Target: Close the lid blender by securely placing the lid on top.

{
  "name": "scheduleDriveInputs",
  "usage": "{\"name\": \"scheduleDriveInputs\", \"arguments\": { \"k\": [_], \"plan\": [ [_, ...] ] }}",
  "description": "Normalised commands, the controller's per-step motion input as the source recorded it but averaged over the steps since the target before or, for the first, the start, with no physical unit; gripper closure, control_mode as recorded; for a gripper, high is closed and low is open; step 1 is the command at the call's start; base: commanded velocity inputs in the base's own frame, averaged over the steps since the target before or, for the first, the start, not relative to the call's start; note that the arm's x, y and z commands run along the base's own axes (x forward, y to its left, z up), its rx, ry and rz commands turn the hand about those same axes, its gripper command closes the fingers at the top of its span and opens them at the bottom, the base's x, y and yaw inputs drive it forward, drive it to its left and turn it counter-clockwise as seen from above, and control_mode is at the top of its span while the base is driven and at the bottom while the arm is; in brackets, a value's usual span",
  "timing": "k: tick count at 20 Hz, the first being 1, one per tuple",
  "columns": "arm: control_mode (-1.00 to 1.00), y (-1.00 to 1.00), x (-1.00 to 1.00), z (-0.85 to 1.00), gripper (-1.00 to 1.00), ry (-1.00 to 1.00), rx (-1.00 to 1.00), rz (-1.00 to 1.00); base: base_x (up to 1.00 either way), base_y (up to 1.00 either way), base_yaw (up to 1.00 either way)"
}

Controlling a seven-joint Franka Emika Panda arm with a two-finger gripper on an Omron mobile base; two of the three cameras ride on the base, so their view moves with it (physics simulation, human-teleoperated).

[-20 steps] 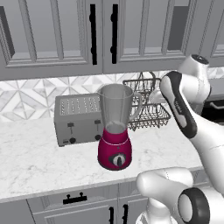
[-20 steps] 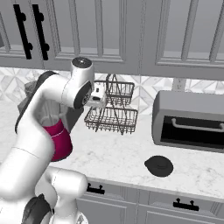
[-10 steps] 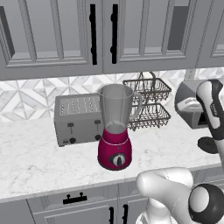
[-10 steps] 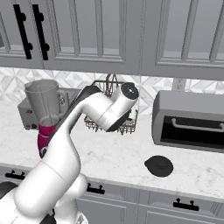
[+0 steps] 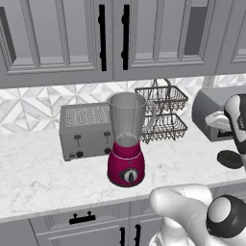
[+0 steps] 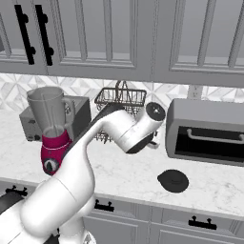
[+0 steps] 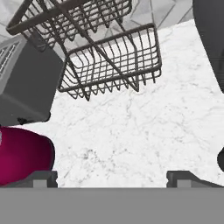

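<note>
The blender [image 5: 126,144] stands on the counter with a magenta base and a clear, uncovered jar; it also shows at the left as blender [image 6: 50,131]. The lid [image 6: 173,180], a black disc, lies flat on the counter in front of the toaster oven, and appears again as lid [image 5: 229,159]. My gripper [image 7: 113,178] is open, its fingertips [image 7: 43,177] wide apart with nothing between them. It hangs over bare marble between the blender base [image 7: 21,158] and the lid, whose dark edge [image 7: 221,159] shows at the right. The hand [image 6: 145,138] hovers above the counter, left of the lid.
A silver toaster [image 5: 86,129] sits behind and left of the blender. A two-tier wire rack [image 5: 163,113] stands against the backsplash. A dark toaster oven [image 6: 206,131] is on the right. Upper cabinets hang overhead; drawers run below the counter edge.
The arm has swung right, from in front of the blender to the space near the wire rack and toaster oven. Blender and lid have not moved.
</note>
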Motion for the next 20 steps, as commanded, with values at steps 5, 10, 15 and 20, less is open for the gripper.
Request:
{"name": "scheduleDriveInputs", "arguments": {
  "k": [5, 10, 15, 20],
  "plan": [
    [-1.0, -0.69, -0.11, -0.34, -1.0, 0.2, 0.16, -0.47, 0.0, 0.0, 0.0],
    [-1.0, -0.82, 0.0, -0.28, -1.0, 0.08, 0.11, -0.19, 0.0, 0.0, 0.0],
    [-1.0, -0.55, -0.08, -0.46, -1.0, 0.03, -0.01, -0.01, 0.0, 0.0, 0.0],
    [-1.0, -0.39, -0.18, -0.23, -1.0, 0.0, 0.0, 0.04, 0.0, 0.0, 0.0]
  ]
}}
